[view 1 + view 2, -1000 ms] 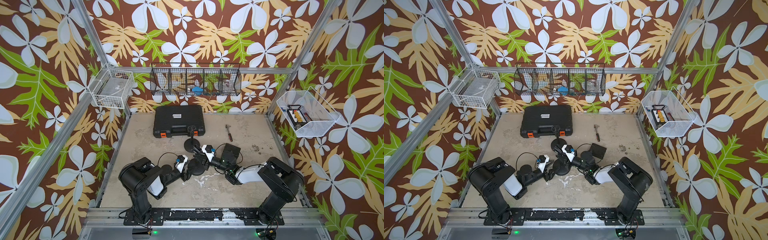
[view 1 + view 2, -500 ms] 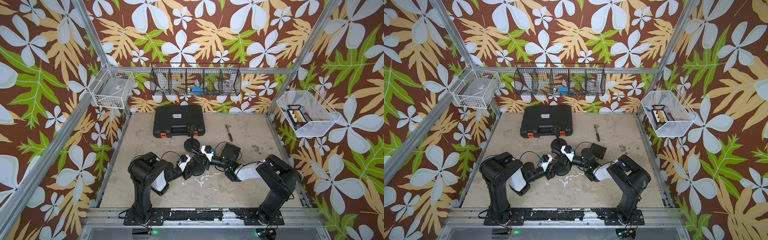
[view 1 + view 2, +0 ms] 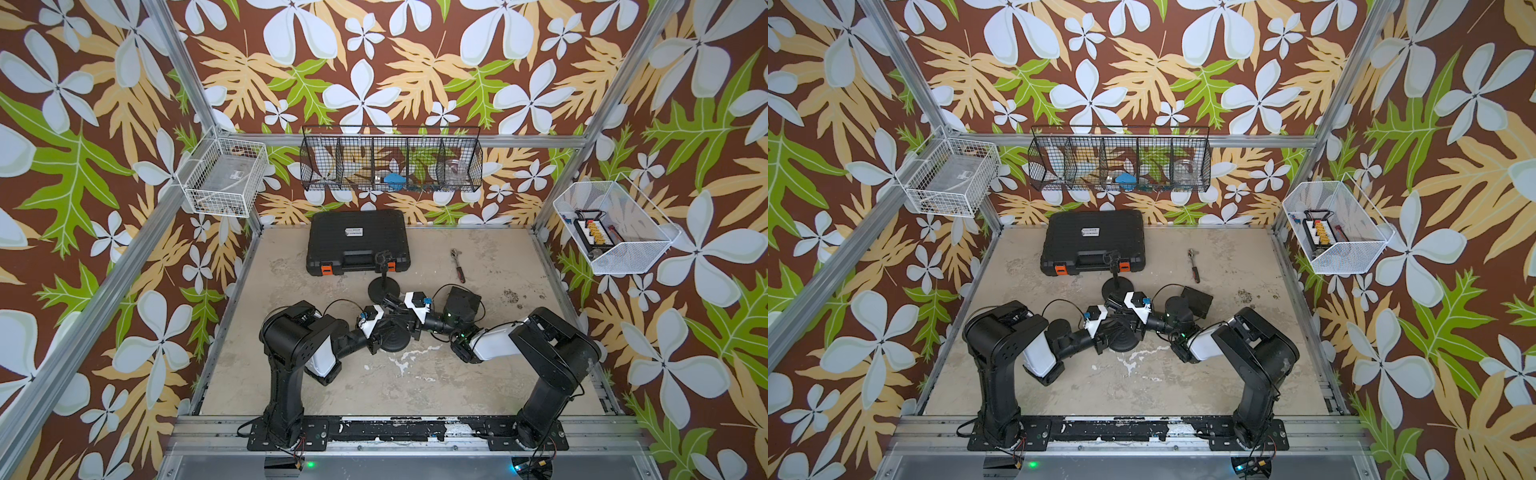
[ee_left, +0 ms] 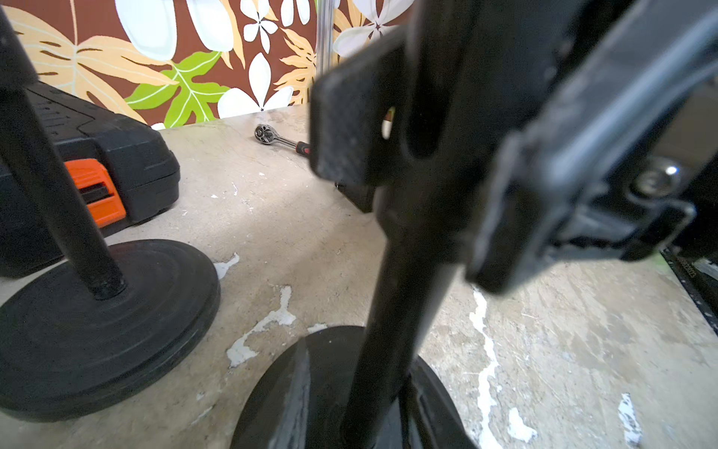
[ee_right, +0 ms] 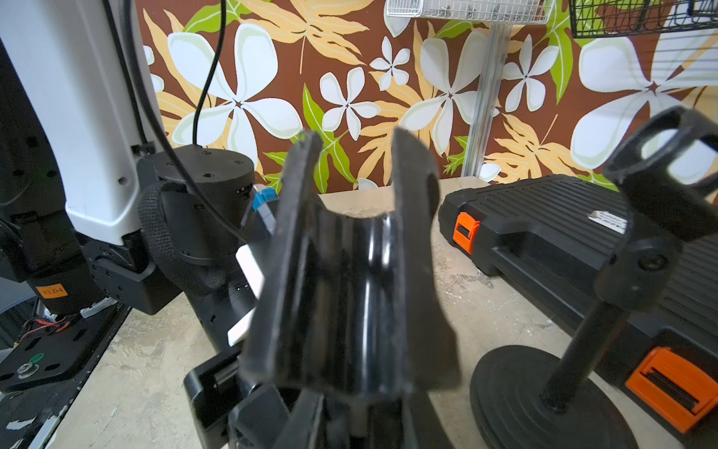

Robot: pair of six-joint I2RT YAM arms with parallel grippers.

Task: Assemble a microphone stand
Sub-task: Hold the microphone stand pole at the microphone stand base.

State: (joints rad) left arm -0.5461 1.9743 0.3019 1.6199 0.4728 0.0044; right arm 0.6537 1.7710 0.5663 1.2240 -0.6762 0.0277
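One pole [image 4: 404,280] within left claw [image 3: 387,323], closure unclear; right claw [image 5: 359,149] clamps clip [image 5: 349,295].

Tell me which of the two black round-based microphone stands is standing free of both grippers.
The far stand beside the black plastic case, its clip on top. The near stand has the left gripper around its pole, the right gripper close by.

soft, even light from above in both top views, faint shadows on the bench [image 3: 374,386]. wrist views bow at the edges; the close pole [image 4: 412,272] and microphone clip [image 5: 349,291] are blurred, thin glare streaks on the clip.
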